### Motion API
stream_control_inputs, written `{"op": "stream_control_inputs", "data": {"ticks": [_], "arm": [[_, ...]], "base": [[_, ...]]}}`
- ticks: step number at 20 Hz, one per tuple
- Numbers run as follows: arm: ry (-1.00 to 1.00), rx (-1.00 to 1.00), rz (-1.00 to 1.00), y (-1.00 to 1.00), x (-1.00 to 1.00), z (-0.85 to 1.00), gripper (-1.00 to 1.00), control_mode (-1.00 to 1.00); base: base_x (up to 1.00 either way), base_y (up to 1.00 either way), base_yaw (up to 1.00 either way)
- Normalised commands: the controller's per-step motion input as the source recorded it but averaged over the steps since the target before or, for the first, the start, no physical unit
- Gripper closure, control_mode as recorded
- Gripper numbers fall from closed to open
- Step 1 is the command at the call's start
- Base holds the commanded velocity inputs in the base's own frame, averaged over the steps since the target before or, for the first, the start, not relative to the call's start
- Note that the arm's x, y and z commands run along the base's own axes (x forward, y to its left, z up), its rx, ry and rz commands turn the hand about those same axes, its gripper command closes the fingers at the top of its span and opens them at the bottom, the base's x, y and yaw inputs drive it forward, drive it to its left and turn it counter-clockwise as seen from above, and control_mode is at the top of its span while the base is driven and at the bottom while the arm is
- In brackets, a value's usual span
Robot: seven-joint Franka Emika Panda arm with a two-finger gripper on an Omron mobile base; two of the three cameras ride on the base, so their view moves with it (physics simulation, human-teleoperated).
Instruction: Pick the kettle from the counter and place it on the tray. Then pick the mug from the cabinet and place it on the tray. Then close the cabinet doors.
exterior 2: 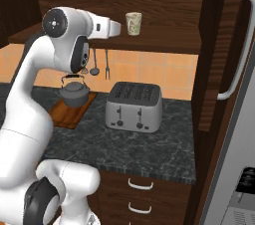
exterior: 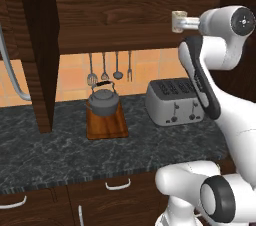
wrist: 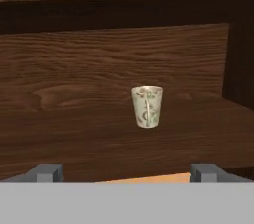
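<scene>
Hovering wide open and empty, the claw (wrist: pixel 127 173) faces the cabinet (wrist: pixel 99 64) shelf, and the mug (wrist: pixel 147 106) stands upright on it straight ahead, untouched. Down on the tabletop (exterior: pixel 60 145), the kettle (exterior: pixel 103 101) sits on the tray (exterior: pixel 106 126), toaster (exterior: pixel 172 101) alongside.
</scene>
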Motion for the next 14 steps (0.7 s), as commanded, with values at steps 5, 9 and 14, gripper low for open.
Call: {"op": "stream_control_inputs", "data": {"ticks": [5,9,14], "arm": [[0.00,0.06,0.09,-0.25,0.55,0.00,-1.00,-1.00],[0.00,0.02,0.09,-0.31,0.48,0.00,-1.00,-1.00],[0.00,0.03,0.06,-0.33,0.43,0.00,-1.00,-1.00]], "base": [[0.00,0.00,0.00],[0.00,0.00,0.00],[0.00,0.00,0.00]]}}
